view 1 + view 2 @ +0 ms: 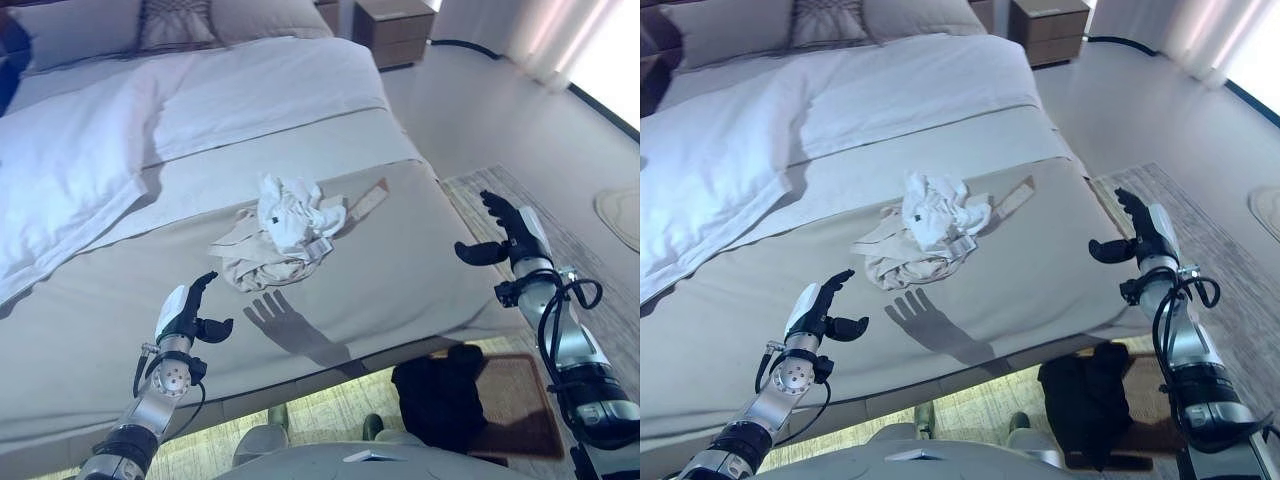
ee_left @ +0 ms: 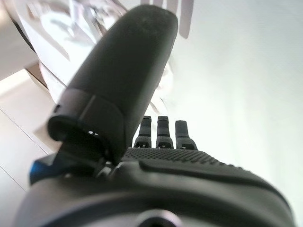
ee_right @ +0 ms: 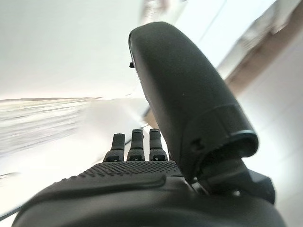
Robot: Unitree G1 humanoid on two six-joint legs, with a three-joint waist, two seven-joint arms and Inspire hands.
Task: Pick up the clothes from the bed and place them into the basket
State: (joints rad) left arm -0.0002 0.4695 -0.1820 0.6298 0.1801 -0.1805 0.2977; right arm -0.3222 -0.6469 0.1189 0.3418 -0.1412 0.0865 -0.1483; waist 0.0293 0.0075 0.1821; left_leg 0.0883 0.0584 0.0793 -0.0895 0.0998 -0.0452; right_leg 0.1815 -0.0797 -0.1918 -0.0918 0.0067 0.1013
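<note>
On the bed (image 1: 420, 270) the clothes (image 1: 285, 232) lay bunched; we held our left hand (image 1: 185, 315) and right hand (image 1: 505, 238) spread and empty, seemingly ready to reach.

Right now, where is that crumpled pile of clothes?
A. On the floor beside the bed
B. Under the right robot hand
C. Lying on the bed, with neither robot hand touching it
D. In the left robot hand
C: the pile of clothes lies on the bed, while the left robot hand and the right robot hand are both open and apart from it.
</note>
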